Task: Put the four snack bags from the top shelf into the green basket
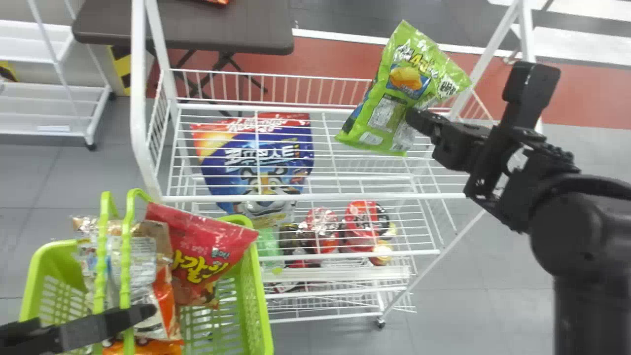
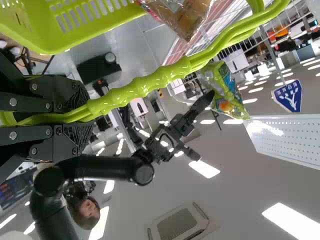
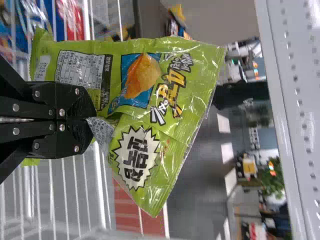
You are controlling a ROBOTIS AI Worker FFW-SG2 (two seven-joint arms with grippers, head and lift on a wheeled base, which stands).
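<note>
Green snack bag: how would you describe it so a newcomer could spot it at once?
Find the white wire rack, then the right end effector above its right side. It pinches the bag, printed with an orange chip. Bright green sets it apart from the red bag in the basket and the blue one under the wires.

Brown table, red floor strip, grey tiles

A wire rack of groceries suggests a shop.
</note>
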